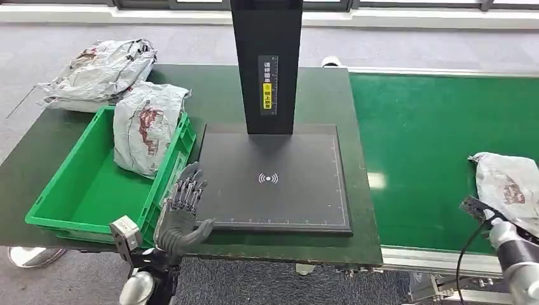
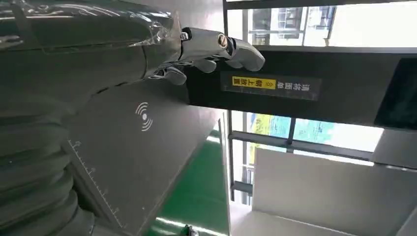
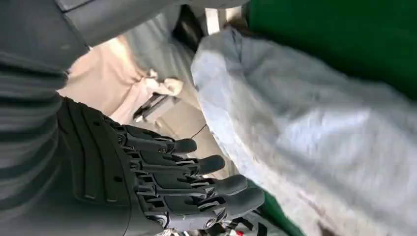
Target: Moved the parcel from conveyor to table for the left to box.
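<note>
Head view: the grey parcel [image 1: 508,184] lies at the near right of the green conveyor [image 1: 432,140], not yet lifted, and we judge the first step of the job, the pick-up, to be in hand. In the right wrist view our right hand [image 3: 167,182] hangs just beside the parcel [image 3: 314,147], fingers spread and straight, holding nothing; whether any fingertip touches the wrapping we cannot tell. To the left of the belt sits the dark table [image 1: 191,89], carrying a black scanning pad [image 1: 273,178] with a tall black post [image 1: 266,63] at its far edge. At the pad's near left corner our left hand [image 1: 182,213] waits, fingers apart and empty. Left again stands the green box [image 1: 82,190], with one bagged parcel [image 1: 146,127] already propped against its far right wall and more bags [image 1: 102,70] piled beyond it. Next, we reckon, the right hand must close round the soft parcel and carry it left onto the pad.
</note>
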`<state>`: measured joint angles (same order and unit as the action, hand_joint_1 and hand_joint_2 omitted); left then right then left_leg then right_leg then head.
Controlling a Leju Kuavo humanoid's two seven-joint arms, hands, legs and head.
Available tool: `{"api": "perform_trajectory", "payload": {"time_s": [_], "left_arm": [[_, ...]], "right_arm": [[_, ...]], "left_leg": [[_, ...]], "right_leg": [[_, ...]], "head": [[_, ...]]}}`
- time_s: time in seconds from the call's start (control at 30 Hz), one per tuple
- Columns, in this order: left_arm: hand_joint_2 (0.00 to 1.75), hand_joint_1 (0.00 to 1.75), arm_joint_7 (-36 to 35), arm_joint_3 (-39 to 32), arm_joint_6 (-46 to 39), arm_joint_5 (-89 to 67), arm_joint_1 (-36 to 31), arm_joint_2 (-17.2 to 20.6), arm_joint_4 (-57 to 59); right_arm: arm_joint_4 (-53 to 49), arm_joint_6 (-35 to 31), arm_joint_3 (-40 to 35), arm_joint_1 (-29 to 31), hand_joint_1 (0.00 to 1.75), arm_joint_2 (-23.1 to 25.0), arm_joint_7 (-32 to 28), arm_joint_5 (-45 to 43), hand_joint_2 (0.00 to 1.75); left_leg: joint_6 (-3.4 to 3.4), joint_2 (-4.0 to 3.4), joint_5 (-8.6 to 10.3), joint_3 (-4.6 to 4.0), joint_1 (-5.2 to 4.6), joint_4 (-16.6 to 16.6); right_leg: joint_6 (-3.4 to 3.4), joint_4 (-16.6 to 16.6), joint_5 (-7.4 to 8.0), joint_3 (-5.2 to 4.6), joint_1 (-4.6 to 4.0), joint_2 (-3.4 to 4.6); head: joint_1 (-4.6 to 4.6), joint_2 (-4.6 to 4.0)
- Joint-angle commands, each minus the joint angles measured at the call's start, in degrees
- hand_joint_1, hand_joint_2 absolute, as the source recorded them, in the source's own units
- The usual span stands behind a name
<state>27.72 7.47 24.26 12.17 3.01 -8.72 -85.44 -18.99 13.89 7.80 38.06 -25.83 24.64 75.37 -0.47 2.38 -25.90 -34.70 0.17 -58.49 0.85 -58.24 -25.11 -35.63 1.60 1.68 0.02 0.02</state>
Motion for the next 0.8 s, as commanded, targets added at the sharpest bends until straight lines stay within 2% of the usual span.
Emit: {"api": "perform_trajectory", "payload": {"time_s": [0.03, 0.07, 0.23, 0.27, 0.53, 0.8], "left_arm": [[1.75, 0.00, -0.1, -4.6, 0.0, 0.1, -1.2, -1.4, 5.3], [1.75, 0.00, -0.1, -4.6, 0.0, 0.1, -1.2, -1.4, 5.3], [1.75, 0.00, -0.6, -5.9, 0.3, 1.1, -2.0, -1.4, 7.8], [1.75, 0.00, -0.6, -6.2, 0.3, 1.2, -2.0, -1.4, 8.1], [1.75, 0.00, -0.7, -7.7, 0.3, 2.8, -1.4, -1.6, 8.5], [1.75, 0.00, -0.8, -8.0, 0.1, 3.1, -1.6, -1.8, 8.9]], "right_arm": [[6.5, 6.9, -8.1, 2.4, 0.00, 4.7, 0.3, 2.6, 1.75], [6.5, 6.9, -8.1, 2.4, 0.00, 4.7, 0.3, 2.6, 1.75], [6.5, 8.4, -7.8, 1.7, 0.00, 4.3, -0.8, 3.0, 1.75], [6.5, 8.3, -7.9, 1.9, 1.75, 4.4, -0.7, 3.1, 1.75], [6.8, 10.1, -7.9, 4.8, 1.75, 5.1, 0.7, 3.4, 1.75], [6.9, 9.7, -7.7, 4.7, 1.75, 5.3, 1.0, 3.3, 1.75]], "left_leg": [[-0.03, -0.40, -0.06, 0.32, 0.08, 0.1], [-0.01, -0.21, -0.03, 0.19, 0.04, 0.1], [-0.02, -0.29, -0.04, 0.28, 0.07, 0.1], [-0.02, -0.29, -0.03, 0.35, 0.06, 0.2], [-0.03, -0.32, -0.04, 0.24, 0.03, 0.1], [-0.03, -0.36, -0.05, 0.30, 0.06, 0.1]], "right_leg": [[-0.12, 0.2, 0.05, 0.26, -0.13, 0.13], [-0.07, 0.1, 0.03, 0.15, -0.07, 0.07], [-0.10, 0.2, 0.03, 0.24, -0.12, 0.06], [-0.11, 0.2, 0.02, 0.31, -0.12, 0.02], [-0.10, 0.1, 0.02, 0.16, -0.07, 0.12], [-0.12, 0.2, 0.02, 0.24, -0.12, 0.07]], "head": [[-0.02, -0.02], [-0.02, 0.00], [-0.02, -0.02], [0.00, -0.02], [0.00, 0.00], [-0.02, -0.02]]}}
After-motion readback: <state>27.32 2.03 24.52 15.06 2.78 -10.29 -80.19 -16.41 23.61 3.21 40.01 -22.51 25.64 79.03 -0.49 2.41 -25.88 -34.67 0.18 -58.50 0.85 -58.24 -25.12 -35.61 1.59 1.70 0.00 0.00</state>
